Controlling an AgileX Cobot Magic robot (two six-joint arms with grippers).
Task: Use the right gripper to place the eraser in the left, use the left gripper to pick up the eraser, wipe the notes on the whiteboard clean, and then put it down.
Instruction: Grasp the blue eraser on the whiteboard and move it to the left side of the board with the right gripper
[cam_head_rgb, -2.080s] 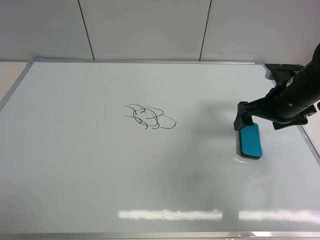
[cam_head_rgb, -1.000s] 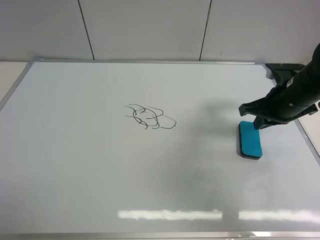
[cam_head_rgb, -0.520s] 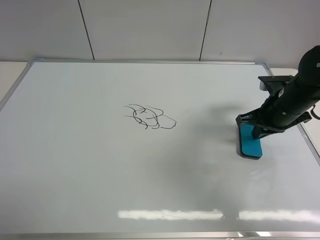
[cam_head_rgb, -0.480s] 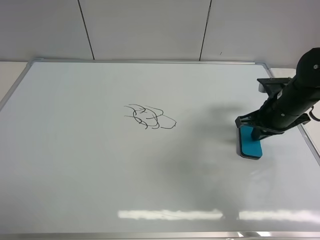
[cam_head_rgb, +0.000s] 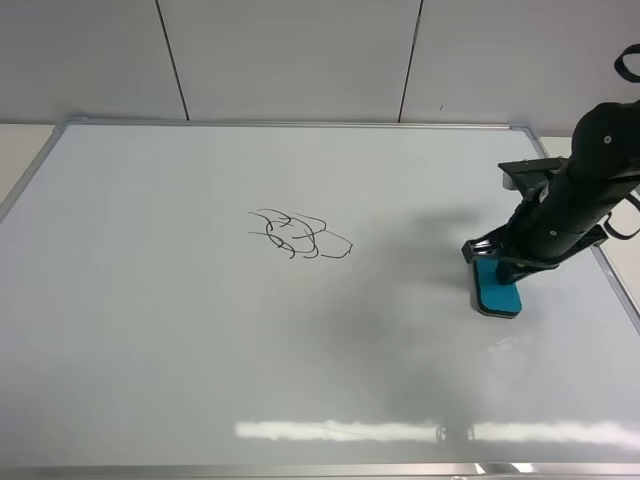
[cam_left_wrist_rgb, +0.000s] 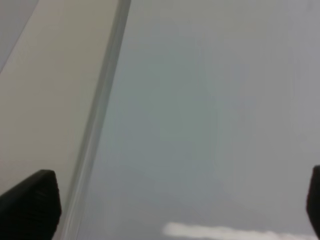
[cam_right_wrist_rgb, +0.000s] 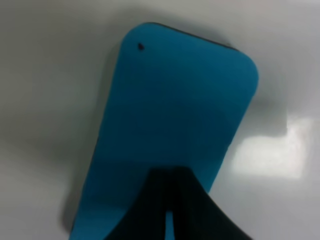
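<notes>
From the high camera, the whiteboard (cam_head_rgb: 180, 340) lies flat and fills most of the scene, with black scribbled notes (cam_head_rgb: 298, 235) left of its middle. The blue eraser (cam_head_rgb: 497, 293) lies flat on the board near its right edge, well apart from the notes. The right gripper (cam_head_rgb: 495, 265) is down over the eraser's far end on its black arm (cam_head_rgb: 590, 180), covering that end.

In the left wrist view, the left gripper (cam_left_wrist_rgb: 172, 207) hangs over bare board beside the whiteboard's metal frame (cam_left_wrist_rgb: 97, 130). Its fingers (cam_left_wrist_rgb: 30, 205) are spread wide with nothing between them.

In the right wrist view, the eraser (cam_right_wrist_rgb: 175, 110) fills the middle of the frame. The right gripper (cam_right_wrist_rgb: 169, 175) has its fingertips drawn almost together over the blue face, with only a thin slit between them; whether they pinch it I cannot tell
</notes>
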